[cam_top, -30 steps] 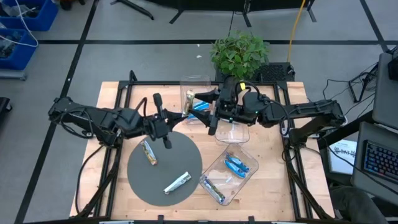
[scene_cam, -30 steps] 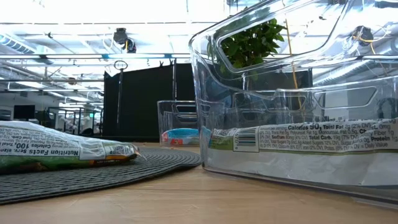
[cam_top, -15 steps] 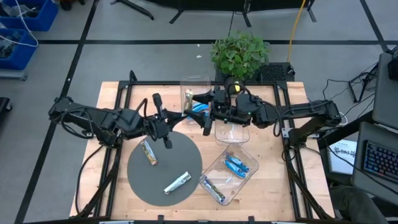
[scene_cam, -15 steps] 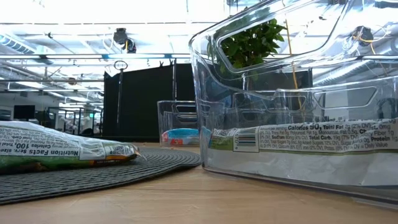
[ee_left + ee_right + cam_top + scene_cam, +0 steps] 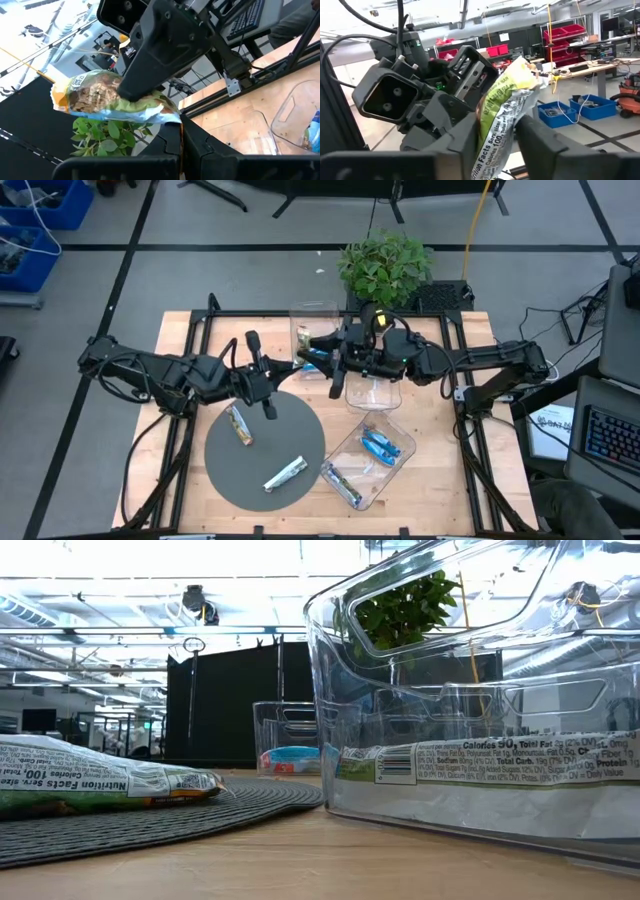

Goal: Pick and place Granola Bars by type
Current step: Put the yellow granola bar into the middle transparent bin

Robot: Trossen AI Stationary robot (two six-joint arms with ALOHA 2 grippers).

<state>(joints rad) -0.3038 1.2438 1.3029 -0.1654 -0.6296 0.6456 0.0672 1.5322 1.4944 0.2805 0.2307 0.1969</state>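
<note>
Broadly, the wooden table (image 5: pixel 440 480) carries a round grey mat (image 5: pixel 265 445), and everything else is best placed from that mat. Beyond its far edge stands a clear bin (image 5: pixel 313 310). A second one (image 5: pixel 392 402) stands just off the mat's far right, and a third (image 5: pixel 345 450) touches its right rim. The third bin holds blue bars (image 5: pixel 380 444) at one end and a silvery bar (image 5: pixel 342 483) at the other. Both arms meet in the air above the mat's far edge. The left gripper (image 5: pixel 180 145) reaches in from the mat's left, clamped on one end of a tan-and-green granola bar (image 5: pixel 505 115). The right gripper (image 5: pixel 502 150) comes from the mat's right with a finger on each side of the same bar, seemingly pinching it. This looks like a hand-over. To do it well, the right fingers should bite the bar's flat faces squarely, clear of the left fingertips. The left should let go only once that pinch is firm, since a crinkly foil wrapper may slip or twist. After that the right arm can carry it to the bin that matches its type. A tan bar (image 5: pixel 238 424) and a silvery one (image 5: pixel 284 473) lie on the mat, not yet sorted.
</note>
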